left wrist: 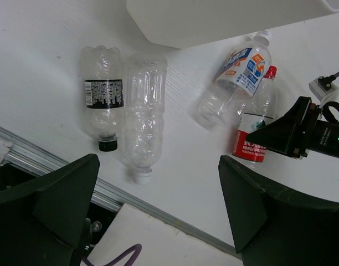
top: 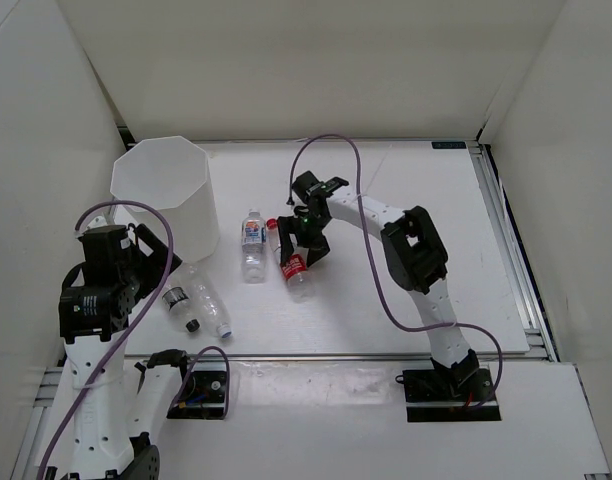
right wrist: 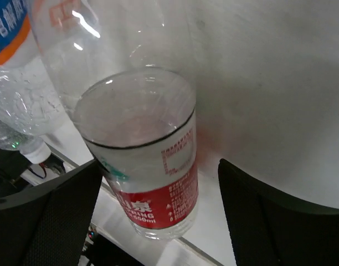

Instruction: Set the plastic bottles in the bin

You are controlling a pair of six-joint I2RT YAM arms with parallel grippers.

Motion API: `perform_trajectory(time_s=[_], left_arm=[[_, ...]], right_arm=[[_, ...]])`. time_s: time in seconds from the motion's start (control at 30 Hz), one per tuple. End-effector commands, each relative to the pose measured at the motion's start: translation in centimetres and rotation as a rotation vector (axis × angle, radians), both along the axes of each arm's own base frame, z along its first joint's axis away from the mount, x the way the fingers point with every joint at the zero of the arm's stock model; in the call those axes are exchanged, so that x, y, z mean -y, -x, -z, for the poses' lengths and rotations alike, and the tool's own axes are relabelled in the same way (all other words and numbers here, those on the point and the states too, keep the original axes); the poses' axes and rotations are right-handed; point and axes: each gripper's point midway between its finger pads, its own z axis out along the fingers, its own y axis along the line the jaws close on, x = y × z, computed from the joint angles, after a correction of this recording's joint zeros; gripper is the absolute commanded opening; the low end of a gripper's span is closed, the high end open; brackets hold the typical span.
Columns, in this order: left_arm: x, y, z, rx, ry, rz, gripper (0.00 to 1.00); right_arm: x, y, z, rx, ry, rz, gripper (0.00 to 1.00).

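so at this point nothing was in the bin (top: 186, 215) yet, all four bottles were lying on the surface (top: 436, 200) outside it. my right claw (right wrist: 158, 166) was down over the red-label bottle (right wrist: 158, 194), jaws wide, one on each side of its body and neither pressing on it as far as i could tell. so i'd call this the reach for the first bottle, not a grab. the blue-label bottle (top: 252, 240) lay right next to the red one on the bin side, maybe touching it, so one jaw had to go in there without shoving it. my left claw (left wrist: 158, 160) was wide too, holding nothing, hanging above the other pair: the black-label bottle (left wrist: 103, 94) and the plain bottle (left wrist: 143, 111), side by side near the front edge, close to the bin's base. next move as i read it: squeeze across the red-label bottle's middle, lift it clear of its neighbour, carry it left and high enough to get over the bin's tall rim, then let go. thin clear plastic like that looked like it'd dent or squirt out if i pinched hard or off-centre, so gentle and square was the plan. whether the jaws were low enough to close, i couldn't tell from the wrist cam.
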Motion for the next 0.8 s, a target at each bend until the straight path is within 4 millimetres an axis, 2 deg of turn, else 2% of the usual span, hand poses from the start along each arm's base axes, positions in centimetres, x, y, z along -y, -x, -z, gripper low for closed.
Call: perform_trajectory(time_s=[0.0,0.07,0.13,0.2,0.23,0.27,0.3,0.37,0.43,0.47,0.5,0.53,0.57,0.6,0.63,0.67,0.7,0.73,0.77], left_arm=[[-0.5,0.3,-0.7,0.006,-0.042,0.003,1.00],[-0.5,0.5,-0.9,0.015,-0.043,0.003,1.00],[-0.5,0.7,-0.7,0.006,-0.042,0.003,1.00],[-0.7,0.8,-0.8,0.014,-0.049,-0.004,1.00],[-0.7,0.8,-1.2,0.025,-0.050,-0.004,1.00],[-0.7,0.8,-1.2,0.025,-0.050,-0.004,1.00],[-0.7,0.8,-1.6,0.036,-0.050,-0.004,1.00],[-0.7,0.6,-1.8,0.046,-0.051,-0.004,1.00],[-0.8,0.9,-2.1,0.071,-0.051,-0.019,1.00],[-0.8,0.7,-2.0,0.074,-0.051,-0.019,1.00],[-0.8,0.9,-1.7,0.072,-0.051,-0.019,1.00],[-0.8,1.0,-1.8,0.081,-0.052,-0.019,1.00],[-0.8,0.8,-2.0,0.090,-0.052,-0.019,1.00],[-0.8,0.9,-2.0,0.089,-0.060,-0.012,1.00],[-0.8,0.9,-2.0,0.089,-0.060,-0.012,1.00],[-0.9,0.9,-2.0,0.074,-0.075,0.002,1.00],[-1.0,0.9,-1.9,0.071,-0.088,0.015,1.00],[-1.5,0.4,-2.5,0.063,-0.116,0.008,1.00],[-1.8,0.5,-2.5,0.043,-0.149,0.021,1.00]], right_arm=[[-0.3,-0.2,-0.7,-0.002,-0.056,-0.026,0.83],[0.2,-0.1,-0.3,-0.023,-0.053,-0.016,0.70],[0.5,-0.6,-1.1,-0.008,-0.064,-0.006,0.60],[0.9,-0.7,-3.8,0.027,-0.091,0.002,0.57],[0.8,-1.1,-5.4,0.064,-0.105,0.014,0.57],[0.8,-1.5,-8.7,0.136,-0.147,0.016,0.55],[0.5,-1.7,-11.0,0.167,-0.182,0.038,0.52],[-0.3,-3.1,-17.8,0.315,-0.287,0.071,0.48],[-1.6,-4.6,-22.5,0.414,-0.394,0.100,0.46],[-2.4,-5.6,-26.0,0.487,-0.467,0.108,0.44],[-3.4,-6.5,-28.2,0.541,-0.539,0.107,0.44],[-4.1,-7.0,-29.7,0.564,-0.585,0.112,0.43],[-5.3,-7.2,-30.2,0.528,-0.645,0.112,0.41],[-6.5,-7.9,-32.6,0.584,-0.753,0.089,0.41],[-7.2,-8.0,-33.4,0.587,-0.803,0.082,0.41],[-7.9,-8.9,-33.2,0.587,-0.827,0.095,0.41],[-8.9,-8.7,-34.0,0.584,-0.873,0.090,0.40],[-9.7,-9.7,-35.8,0.661,-0.944,0.073,0.40],[-11.1,-9.0,-36.8,0.691,-0.979,0.056,0.40]])
